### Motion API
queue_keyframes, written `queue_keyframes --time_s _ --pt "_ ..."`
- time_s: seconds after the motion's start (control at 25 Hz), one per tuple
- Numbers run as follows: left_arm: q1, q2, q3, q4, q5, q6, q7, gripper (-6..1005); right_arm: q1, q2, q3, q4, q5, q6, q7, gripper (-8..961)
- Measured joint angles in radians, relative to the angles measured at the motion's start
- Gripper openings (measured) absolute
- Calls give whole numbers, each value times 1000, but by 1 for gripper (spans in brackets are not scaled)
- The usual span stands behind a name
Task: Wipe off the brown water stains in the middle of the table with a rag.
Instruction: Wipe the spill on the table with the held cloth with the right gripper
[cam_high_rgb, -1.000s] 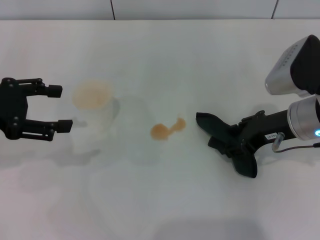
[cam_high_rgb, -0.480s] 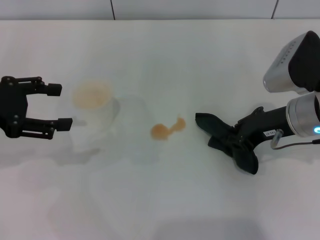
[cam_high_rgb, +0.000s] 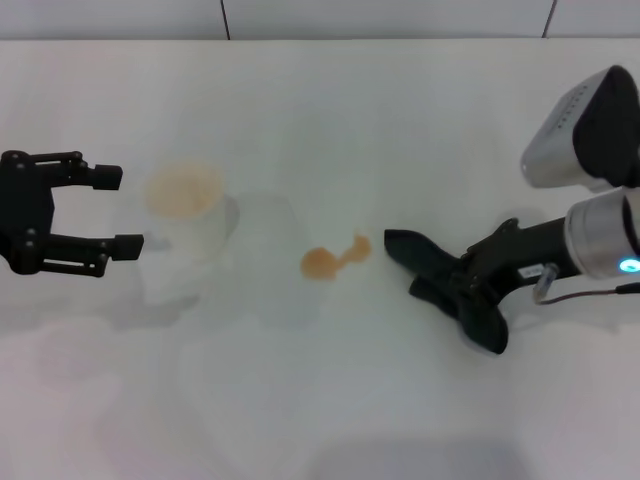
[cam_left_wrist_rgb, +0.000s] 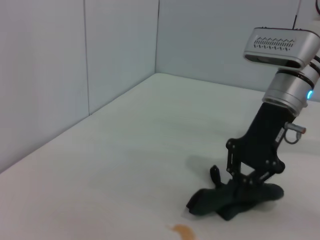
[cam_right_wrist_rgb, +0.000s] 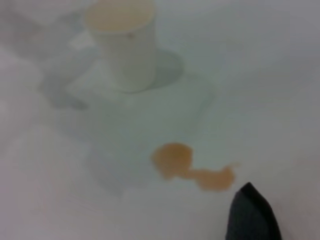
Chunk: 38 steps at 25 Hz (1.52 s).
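The right gripper (cam_high_rgb: 468, 288), at 3 o'clock, is clamped on the rag (cam_high_rgb: 440, 282), which hides its fingertips. The brown water stains (cam_high_rgb: 333, 259) sit mid-table (cam_high_rgb: 400, 130). The left gripper (cam_high_rgb: 120, 210), at 9 o'clock beside a white cup (cam_high_rgb: 190, 210), has jaws apart. No writing is legible.

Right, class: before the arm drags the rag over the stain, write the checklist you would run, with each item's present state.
1. Rag held by the right gripper: ok, it is clamped on the cloth.
2. Rag low on the table: ok in the left wrist view.
3. Rag touching the stain: not ok, bare table lies between them.
4. Path from rag to stain free: ok.
5. Cup clear of the wiping path: ok, it stands beyond the stain.
6. Left gripper out of the way: ok, open, beside the cup.
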Motion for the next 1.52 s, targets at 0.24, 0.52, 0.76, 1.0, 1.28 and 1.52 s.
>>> queue_keyframes --time_s 0.24,0.52,0.76,1.0,1.28,1.52 --pt "0 0 0 0 -3 0 7 882 15 1 -104 -8 58 38 8 78" --pt "-4 -1 3 0 -3 0 17 882 77 13 -243 10 88 103 44 78" --pt "-4 -3 3 0 -6 2 17 882 134 16 -340 50 91 174 87 78" --pt "4 -13 -1 8 -7 1 17 881 179 17 -357 94 93 218 91 78" --pt "8 -23 -2 11 -8 -2 17 881 217 13 -315 130 83 249 91 78" --pt "8 -26 -3 11 -8 -8 17 881 237 10 -233 174 52 257 91 77"
